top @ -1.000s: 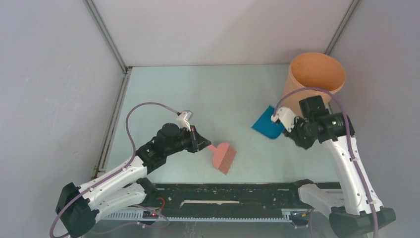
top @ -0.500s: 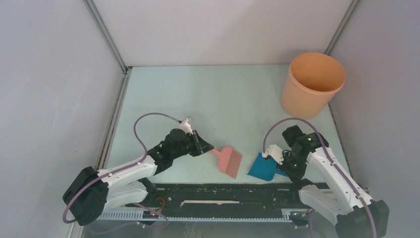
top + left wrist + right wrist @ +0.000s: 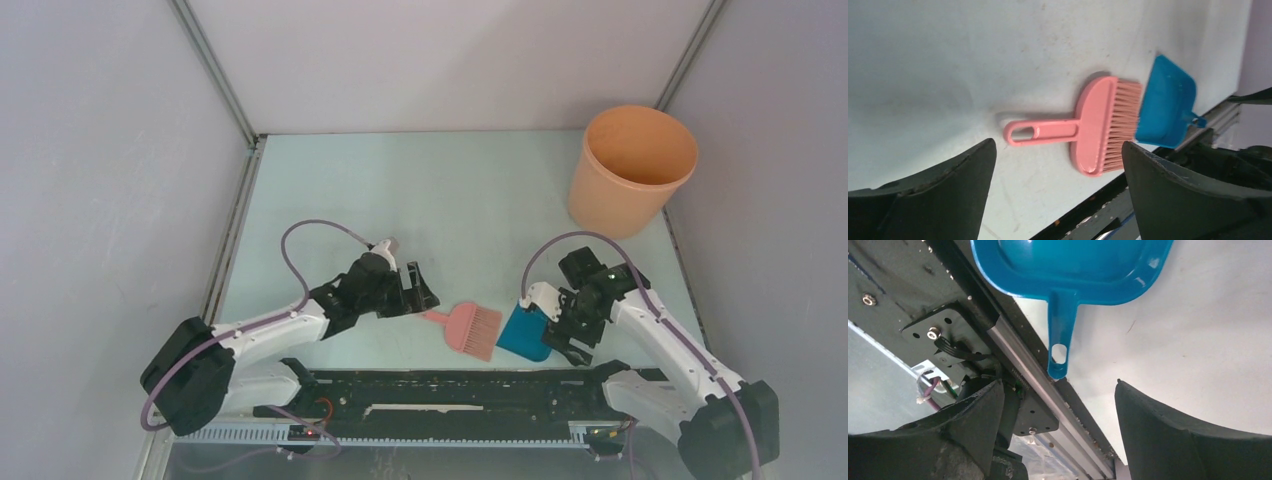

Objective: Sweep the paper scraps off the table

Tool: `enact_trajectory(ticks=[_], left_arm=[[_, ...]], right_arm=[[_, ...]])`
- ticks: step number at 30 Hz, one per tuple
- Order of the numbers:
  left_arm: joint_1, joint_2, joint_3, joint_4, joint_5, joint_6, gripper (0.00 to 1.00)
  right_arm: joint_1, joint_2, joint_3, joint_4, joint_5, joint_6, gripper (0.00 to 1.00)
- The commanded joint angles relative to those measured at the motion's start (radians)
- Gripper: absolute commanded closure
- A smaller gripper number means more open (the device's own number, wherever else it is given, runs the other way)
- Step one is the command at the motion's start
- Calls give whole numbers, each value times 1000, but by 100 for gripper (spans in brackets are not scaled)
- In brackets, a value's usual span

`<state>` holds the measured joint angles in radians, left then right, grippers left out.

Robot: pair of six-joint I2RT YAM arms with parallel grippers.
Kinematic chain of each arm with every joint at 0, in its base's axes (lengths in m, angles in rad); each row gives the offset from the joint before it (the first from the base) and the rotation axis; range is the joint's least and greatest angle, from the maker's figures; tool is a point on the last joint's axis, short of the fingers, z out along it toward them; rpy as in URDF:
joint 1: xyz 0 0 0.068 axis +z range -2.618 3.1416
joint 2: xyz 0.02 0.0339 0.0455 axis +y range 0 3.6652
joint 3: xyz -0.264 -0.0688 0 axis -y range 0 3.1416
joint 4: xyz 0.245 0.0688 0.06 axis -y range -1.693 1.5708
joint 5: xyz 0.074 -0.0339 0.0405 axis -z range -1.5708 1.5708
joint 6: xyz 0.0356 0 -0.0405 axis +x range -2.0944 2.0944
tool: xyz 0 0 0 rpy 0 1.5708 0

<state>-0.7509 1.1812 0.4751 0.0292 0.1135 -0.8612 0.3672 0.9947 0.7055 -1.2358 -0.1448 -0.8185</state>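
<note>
Surface (image 3: 400, 180): pale mint green, plain; faint dark specks and scuffs in the left wrist view.
Hand brush (image 3: 470, 328): salmon pink all over, handle, back and bristles alike; the bristles read as fine parallel streaks.
Dustpan (image 3: 520, 338): bright blue, glossy, one colour.
Bucket (image 3: 618, 200): plain orange, inside and out.
Left end effector (image 3: 422, 292): black.
Right end effector (image 3: 562, 338): black, a white block beside it.
Arms (image 3: 265, 335): white links, black joints.
Cables (image 3: 322, 224): dull purple.
Walls (image 3: 100, 150): light grey.
Rail (image 3: 450, 390): black, flecked with pale specks.
</note>
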Motion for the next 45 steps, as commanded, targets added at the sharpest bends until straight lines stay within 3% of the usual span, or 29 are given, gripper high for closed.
enact_trajectory(ticks=[1, 2, 8, 14, 17, 21, 25, 29, 34, 45], left_arm=[[-4, -84, 84, -226, -106, 111, 0], [-4, -105, 103, -271, -126, 131, 0], [-4, -172, 295, -526, -243, 284, 0], [-2, -155, 509, -750, -376, 481, 0], [0, -160, 569, -799, -494, 556, 0], [50, -209, 556, -740, -607, 637, 0], [189, -294, 470, -613, -495, 629, 0], [258, -376, 369, -510, -442, 626, 0], [260, -434, 340, -505, -526, 629, 0], [261, -358, 359, -543, -538, 623, 0]], right_arm=[[-2, -68, 24, 71, 8, 49, 6], [-8, -86, 34, 88, 12, 67, 1], [-106, -100, 131, 331, 168, 298, 0], [-275, -27, 285, 362, -115, 441, 0], [-295, -56, 293, 457, -156, 548, 0], [-295, -96, 288, 544, -214, 662, 0], [-297, -151, 253, 646, -291, 757, 0], [-356, -243, 98, 799, -425, 786, 0], [-446, -339, 17, 837, -431, 798, 0], [-459, -345, 17, 845, -398, 840, 0]])
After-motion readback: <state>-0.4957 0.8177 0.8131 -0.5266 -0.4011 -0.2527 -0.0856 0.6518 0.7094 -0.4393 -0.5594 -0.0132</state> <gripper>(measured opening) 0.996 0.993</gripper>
